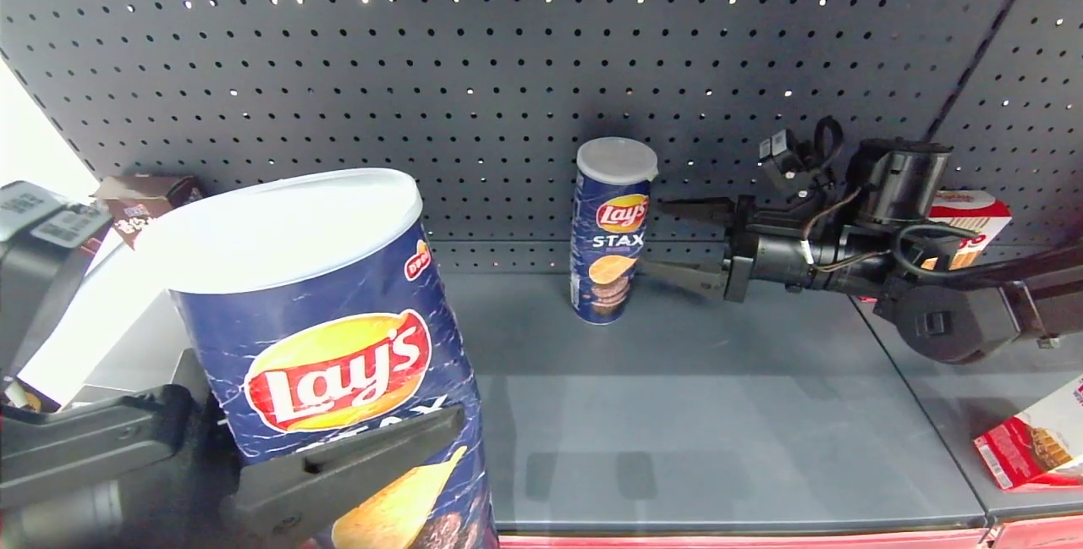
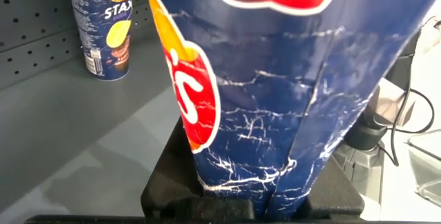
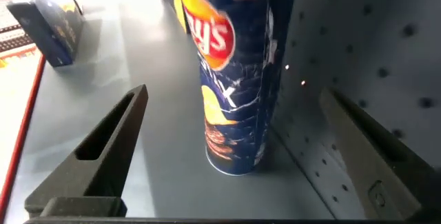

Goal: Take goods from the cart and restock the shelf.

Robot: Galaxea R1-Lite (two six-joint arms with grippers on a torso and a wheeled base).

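My left gripper (image 1: 254,456) is shut on a blue chips can (image 1: 330,346) with a white lid, holding it upright at the shelf's front left; in the left wrist view the can (image 2: 275,79) rises from between that gripper's jaws. A second, matching can (image 1: 613,227) stands upright on the grey shelf (image 1: 694,414) against the pegboard back. My right gripper (image 1: 677,244) is open just to the right of it, fingertips level with its side. In the right wrist view this can (image 3: 234,79) stands just past the spread fingers (image 3: 103,155).
A brown box (image 1: 140,194) lies at the shelf's back left. Red-and-white boxes sit at the back right (image 1: 973,219) and front right (image 1: 1032,447). A dark blue box (image 3: 48,31) stands farther along the shelf. The pegboard wall (image 1: 508,67) closes the back.
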